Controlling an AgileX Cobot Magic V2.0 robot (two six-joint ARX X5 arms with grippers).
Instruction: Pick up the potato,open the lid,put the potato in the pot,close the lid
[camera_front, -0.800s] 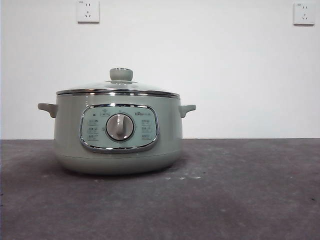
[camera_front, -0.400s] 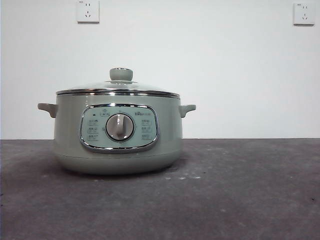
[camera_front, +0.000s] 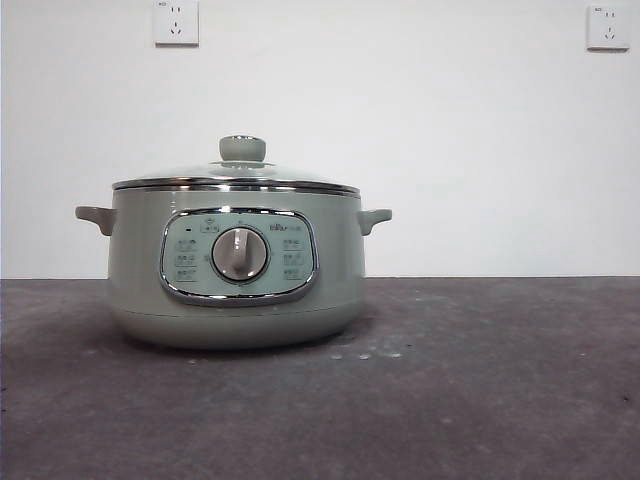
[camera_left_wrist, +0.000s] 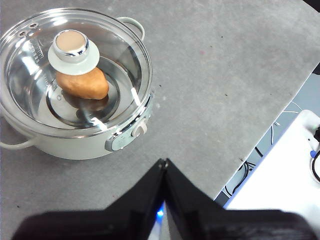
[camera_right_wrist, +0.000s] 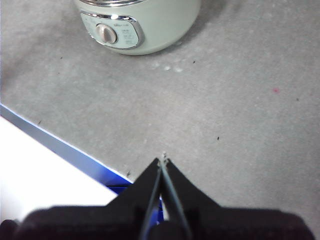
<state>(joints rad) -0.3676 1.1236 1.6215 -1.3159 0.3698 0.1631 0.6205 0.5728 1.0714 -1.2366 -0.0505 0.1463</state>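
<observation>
Hands come first: your left hand (camera_left_wrist: 164, 165) and right hand (camera_right_wrist: 163, 162) are both pressed together, hold nothing, and hang above the bare worktop (camera_front: 480, 380), away from the pot (camera_front: 235, 265). Farther off, the potato (camera_left_wrist: 82, 83) lies inside the pot under the lid (camera_left_wrist: 75, 70), its long side flat on the bottom. I think no move is left, and your left hand looks nearer the lid.

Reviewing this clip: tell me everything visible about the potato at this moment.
The potato is a rounded, orange-brown lump with matte skin, seen through the glass lid in the left wrist view. It lies on its side on the shiny metal floor inside the pot, partly hidden under the lid's green knob. The lid is closed over it. No gripper touches it. The front view does not show it.
</observation>
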